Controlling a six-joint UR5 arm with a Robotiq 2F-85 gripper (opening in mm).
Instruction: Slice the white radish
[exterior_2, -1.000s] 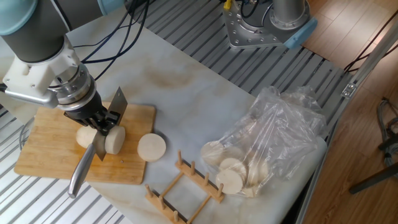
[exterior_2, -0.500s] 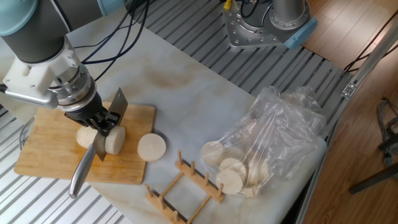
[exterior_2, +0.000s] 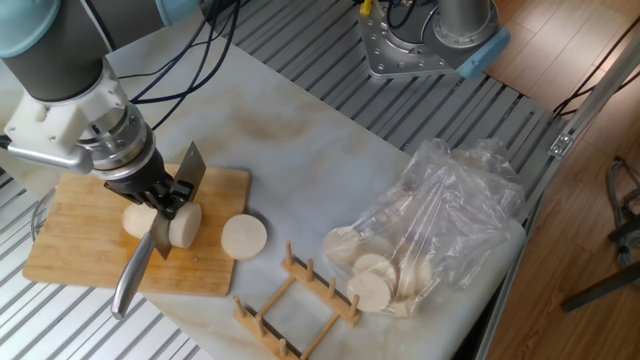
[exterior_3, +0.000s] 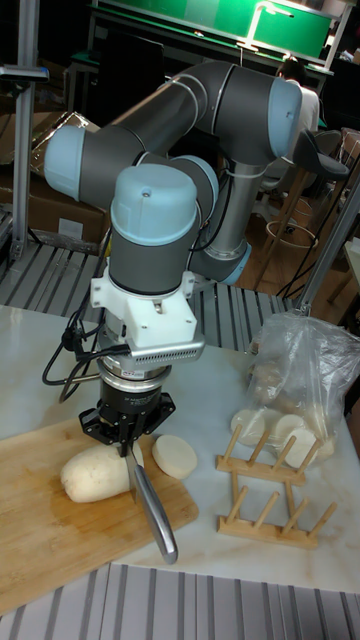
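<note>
The white radish lies on its side on the wooden cutting board. My gripper hangs right above it, shut on a steel knife. The knife lies across the radish, its blade end sticking up behind the gripper and its handle pointing to the board's near edge. One cut round slice lies flat at the board's right edge. The contact between blade and radish can be seen below the gripper.
A wooden peg rack stands to the right of the board. Beyond it sits a clear plastic bag holding pale round slices. My own arm's base is bolted at the table's far side.
</note>
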